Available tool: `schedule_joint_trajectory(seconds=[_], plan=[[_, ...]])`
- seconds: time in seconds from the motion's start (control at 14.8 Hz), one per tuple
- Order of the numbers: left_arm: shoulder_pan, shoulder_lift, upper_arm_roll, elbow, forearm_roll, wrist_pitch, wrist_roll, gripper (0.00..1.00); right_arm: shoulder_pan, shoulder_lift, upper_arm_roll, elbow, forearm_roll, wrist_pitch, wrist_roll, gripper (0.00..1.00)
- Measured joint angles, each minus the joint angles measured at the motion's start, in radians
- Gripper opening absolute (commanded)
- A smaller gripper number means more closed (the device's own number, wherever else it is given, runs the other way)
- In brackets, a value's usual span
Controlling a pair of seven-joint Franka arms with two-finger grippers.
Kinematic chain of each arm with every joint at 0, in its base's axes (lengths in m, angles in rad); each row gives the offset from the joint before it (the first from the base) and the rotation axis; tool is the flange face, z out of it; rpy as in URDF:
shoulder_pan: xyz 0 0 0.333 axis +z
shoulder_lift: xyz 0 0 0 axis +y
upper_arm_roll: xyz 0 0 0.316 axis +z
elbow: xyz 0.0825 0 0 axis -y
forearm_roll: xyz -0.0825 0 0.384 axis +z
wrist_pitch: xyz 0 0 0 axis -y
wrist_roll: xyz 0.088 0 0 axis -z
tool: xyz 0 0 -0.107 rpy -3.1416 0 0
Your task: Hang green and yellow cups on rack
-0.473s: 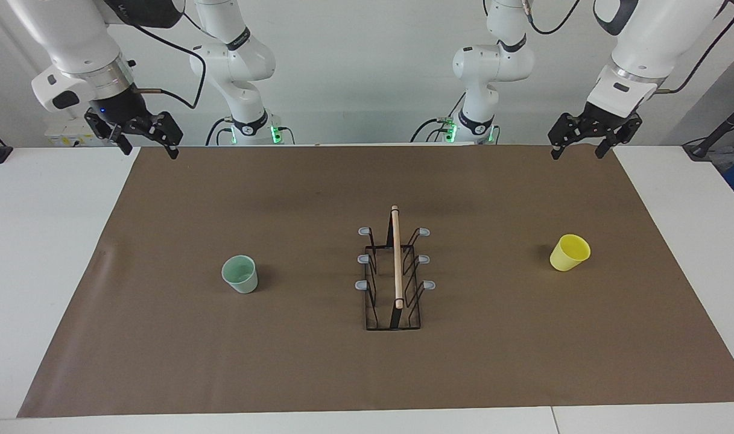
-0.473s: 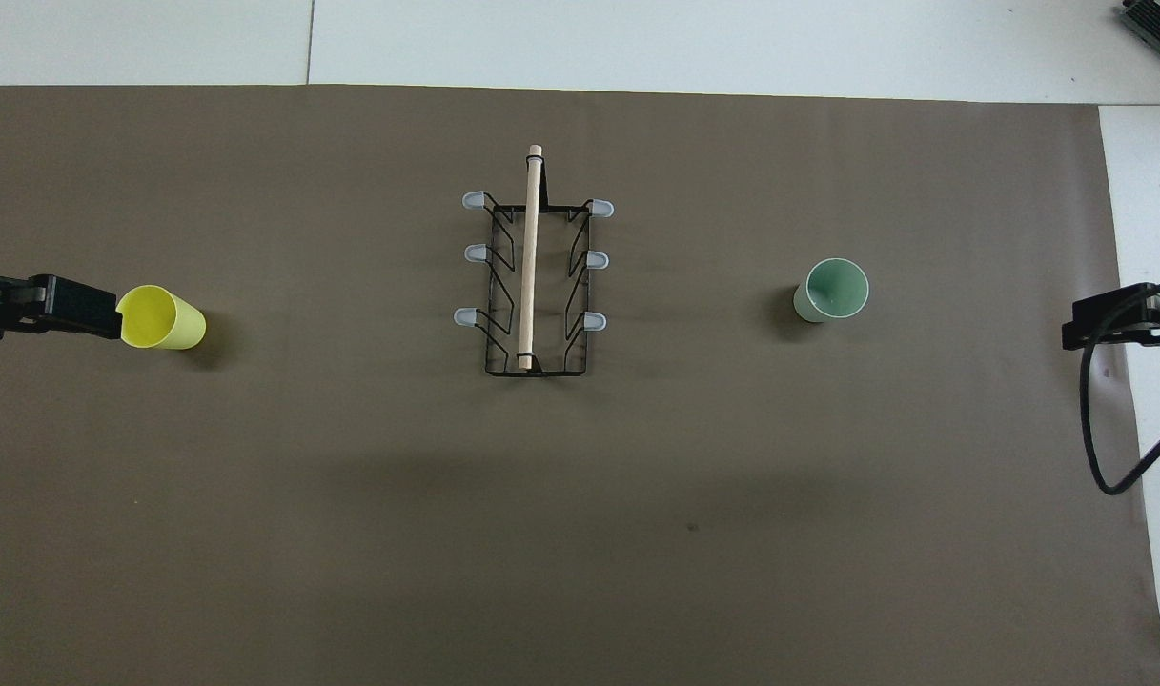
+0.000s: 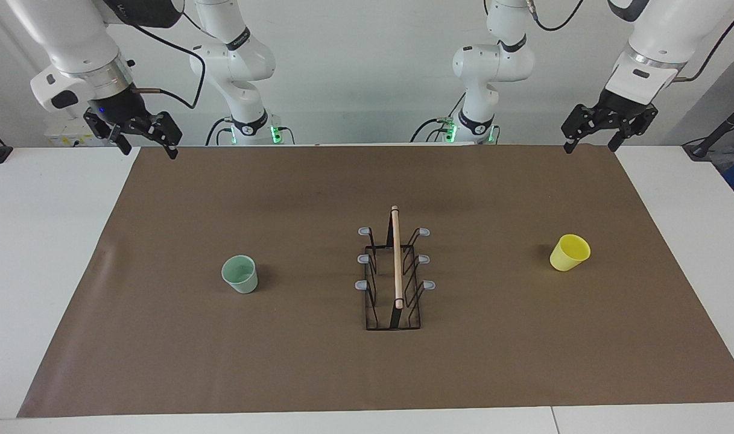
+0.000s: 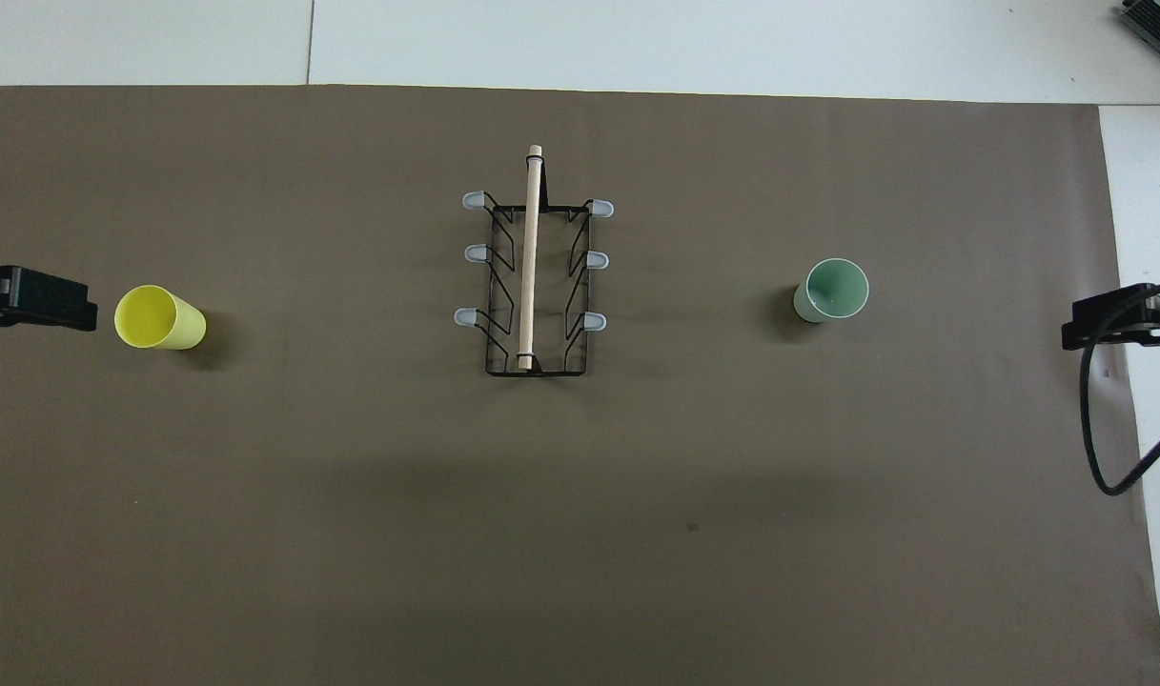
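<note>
Green cup [image 3: 240,274] stands upright toward the right arm's end, yellow cup [image 3: 569,252] toward the left arm's, rack [image 3: 394,271] between them mid-mat, bare brown mat [image 3: 282,361] all around; left gripper [image 3: 590,142] and right gripper [image 3: 148,147] hang spread, empty, above the mat's left and right sides

L arm comes in from its base, forearm angled down, wrist bent so the left gripper [image 3: 591,144] hangs fingers-down, raised in the air, w/ jaws apart and nothing between them. In the overhead view only its dark tip shows at the frame edge [image 4: 32,299]. R arm mirrors it: right gripper [image 3: 149,147] up in the air, fingers pointing down and spread, also empty (cable loops off the wrist). Overhead shows just its tip [image 4: 1123,320].
</note>
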Motion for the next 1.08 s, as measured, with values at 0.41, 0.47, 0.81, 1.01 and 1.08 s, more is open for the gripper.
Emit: schedule_joint_trajectory(seconds=[0.41,0.47,0.81,1.01,1.08], plan=[[-0.002,0.0,0.009,-0.014,0.0,-0.024,0.0,1.0,-0.049,0.016,-0.003,-0.08,0.146,0.176,0.189,1.0],[-0.001,0.0,0.012,-0.014,0.0,-0.024,0.0,1.0,-0.064,0.033,-0.003,-0.092,0.196,0.195,0.254,1.0],[0.0,0.07,0.089,0.008,-0.015,-0.025,-0.003,1.0,-0.175,0.203,-0.006,-0.111,0.532,0.304,0.438,1.0],[0.001,0.209,0.185,0.12,-0.063,-0.039,-0.008,1.0,-0.241,0.3,-0.007,-0.112,0.743,0.322,0.506,1.0],[0.0,0.265,0.22,0.172,-0.102,-0.05,-0.022,1.0,-0.257,0.326,-0.008,-0.115,0.81,0.322,0.531,1.0]])
